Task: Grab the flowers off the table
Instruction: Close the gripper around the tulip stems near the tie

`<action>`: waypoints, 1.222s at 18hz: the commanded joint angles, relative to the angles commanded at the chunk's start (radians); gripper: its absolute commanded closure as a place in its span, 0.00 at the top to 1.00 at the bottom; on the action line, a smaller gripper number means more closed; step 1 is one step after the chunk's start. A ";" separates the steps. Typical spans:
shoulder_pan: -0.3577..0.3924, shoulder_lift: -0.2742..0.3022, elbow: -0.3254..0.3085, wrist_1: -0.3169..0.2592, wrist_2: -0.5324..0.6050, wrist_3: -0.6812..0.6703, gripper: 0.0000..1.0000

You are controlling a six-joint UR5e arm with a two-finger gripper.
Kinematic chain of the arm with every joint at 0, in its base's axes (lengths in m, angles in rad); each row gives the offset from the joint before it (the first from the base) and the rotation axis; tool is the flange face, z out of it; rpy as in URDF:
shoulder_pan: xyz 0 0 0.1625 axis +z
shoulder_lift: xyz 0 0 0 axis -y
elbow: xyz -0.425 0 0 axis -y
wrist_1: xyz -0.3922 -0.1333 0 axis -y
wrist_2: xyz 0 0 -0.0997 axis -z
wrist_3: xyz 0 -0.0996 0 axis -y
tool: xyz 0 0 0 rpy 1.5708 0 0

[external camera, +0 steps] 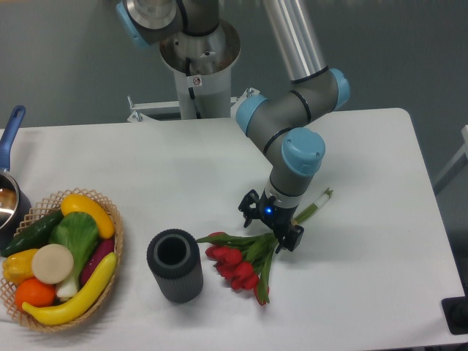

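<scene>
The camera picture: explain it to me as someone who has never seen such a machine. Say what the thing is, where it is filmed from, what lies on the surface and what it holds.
This is one picture, taken by a fixed camera looking down from in front of the table. The grey and blue jointed machine is a robot arm. Its tool, a two-fingered grasper, hangs right over the stems of the flowers, red tulips lying flat on the table. Its fingers look spread, and nothing is lifted. To the left stands a dark cylinder, open at the top. Further left, a wicker basket holds toy vegetables, and a blue-handled pot sits at the edge.
</scene>
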 joint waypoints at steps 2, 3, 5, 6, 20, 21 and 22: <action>0.000 -0.002 0.002 0.000 0.000 0.000 0.71; -0.002 -0.003 0.005 0.002 0.000 0.000 0.64; -0.002 -0.003 0.011 0.002 -0.002 0.002 0.59; -0.002 -0.006 0.012 0.002 -0.002 0.002 0.58; 0.014 0.023 0.021 0.002 -0.005 -0.002 0.29; 0.021 0.043 0.025 0.002 -0.008 -0.002 0.29; 0.028 0.066 0.025 0.002 -0.011 -0.002 0.30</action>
